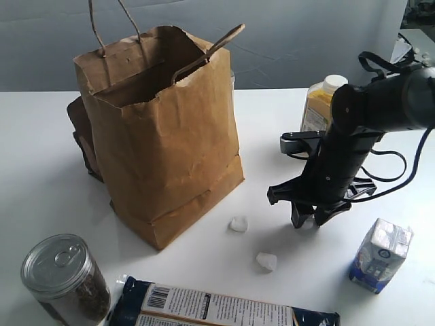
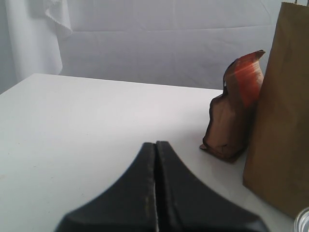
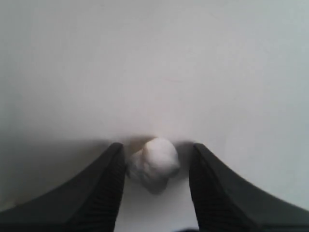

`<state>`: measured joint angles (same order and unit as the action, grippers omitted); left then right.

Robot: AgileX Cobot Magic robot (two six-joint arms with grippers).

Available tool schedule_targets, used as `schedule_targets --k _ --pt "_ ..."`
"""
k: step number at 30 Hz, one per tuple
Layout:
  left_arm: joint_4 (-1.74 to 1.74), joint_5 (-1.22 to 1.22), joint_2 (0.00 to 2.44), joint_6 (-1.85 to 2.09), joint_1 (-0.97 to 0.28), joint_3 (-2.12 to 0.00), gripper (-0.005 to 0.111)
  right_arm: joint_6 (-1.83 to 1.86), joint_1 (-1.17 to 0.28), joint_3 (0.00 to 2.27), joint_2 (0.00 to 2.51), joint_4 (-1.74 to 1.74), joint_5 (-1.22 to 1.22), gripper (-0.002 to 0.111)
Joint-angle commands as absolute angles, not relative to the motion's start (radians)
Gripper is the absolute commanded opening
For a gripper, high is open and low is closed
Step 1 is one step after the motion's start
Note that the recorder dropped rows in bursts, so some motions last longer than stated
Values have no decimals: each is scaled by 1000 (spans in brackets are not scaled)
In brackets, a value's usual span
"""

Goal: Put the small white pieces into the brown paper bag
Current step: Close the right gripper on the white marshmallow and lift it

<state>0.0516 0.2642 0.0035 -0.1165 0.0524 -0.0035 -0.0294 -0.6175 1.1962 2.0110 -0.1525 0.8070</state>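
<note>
- The right gripper (image 3: 155,151) stands spread on the table (image 1: 41,176). One white piece (image 3: 154,164) lies between its fingers (image 3: 104,188). It sits close against one finger, and a slim gap shows at the other, so nothing is pinched.
- Only the right wrist view shows that lump clearly. In the exterior view the right gripper (image 1: 307,221) points down at the tabletop, and its dark fingers hide nearly all of the lump.
- The left gripper (image 2: 155,145) has its fingers pressed together with nothing between them. It shows only in the left wrist view, not in the exterior view.
- A second white piece (image 1: 238,224) lies on the table just off the front corner of the brown paper bag (image 1: 170,136). A third white piece (image 1: 266,261) lies nearer the camera, between the second piece and the right gripper's side.
- The bag stands upright with its mouth open, well to the left of the right gripper. Its inside is dark, and the top of one cord handle is cut off by the frame.
- The left wrist view catches one side of the brown paper bag (image 2: 285,106) with a dark brown pouch (image 2: 234,116) against it. In the exterior view the dark brown pouch (image 1: 81,139) is mostly hidden behind the bag.
- A yellow bottle (image 1: 319,102) stands behind the right arm, and a small carton (image 1: 382,255) stands just beside the gripper on its far-right side.
- A clear can (image 1: 64,278) and a flat packet (image 1: 217,305) are cut off at the bottom edge.
- The second white piece lies between the gripper and the bag.
</note>
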Motion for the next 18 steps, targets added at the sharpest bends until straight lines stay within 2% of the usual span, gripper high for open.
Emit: schedule_targets --k 1,3,7,11,18 --pt "44 258 0 -120 46 0 0 -36 -618 1201 2032 -149 803 39" --pt "44 258 0 -120 46 0 0 -38 -618 1199 2032 -149 801 34" --pt "44 258 0 -120 46 0 0 -38 -618 1199 2028 -149 816 13" --pt "44 258 0 -120 46 0 0 -36 -630 1199 2011 -149 847 0" --pt "44 258 0 -120 46 0 0 -23 -734 1145 1872 -172 791 0"
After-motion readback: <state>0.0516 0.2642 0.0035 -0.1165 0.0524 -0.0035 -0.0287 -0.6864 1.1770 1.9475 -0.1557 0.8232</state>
